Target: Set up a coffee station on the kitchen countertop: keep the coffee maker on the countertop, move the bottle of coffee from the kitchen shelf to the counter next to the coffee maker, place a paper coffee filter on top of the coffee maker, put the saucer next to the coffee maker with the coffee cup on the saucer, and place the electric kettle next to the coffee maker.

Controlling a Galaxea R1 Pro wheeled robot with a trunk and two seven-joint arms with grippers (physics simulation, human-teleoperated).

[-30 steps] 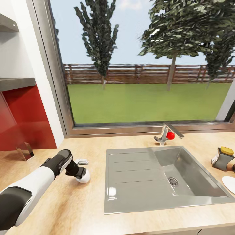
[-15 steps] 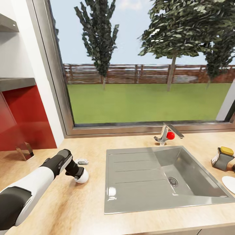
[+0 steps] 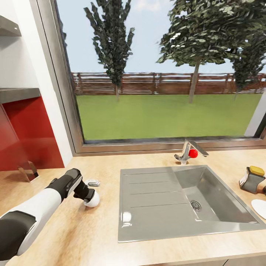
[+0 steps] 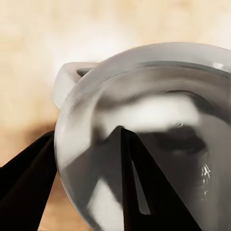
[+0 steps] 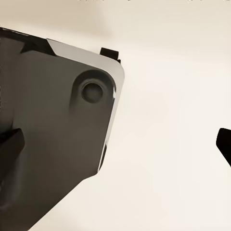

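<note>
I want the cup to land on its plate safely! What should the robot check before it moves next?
1. Left gripper pinching the coffee cup wall, one finger inside: ok.
2. Cup lifted off the kitchen countertop: cannot tell.
3. Saucer bare where it shows: ok.
4. Way across the sink free of things: ok.
5. Bottle of coffee on the counter: ok.

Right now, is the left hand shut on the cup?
Yes. One finger sits inside the coffee cup, the other outside its wall, pinching the rim.
</note>
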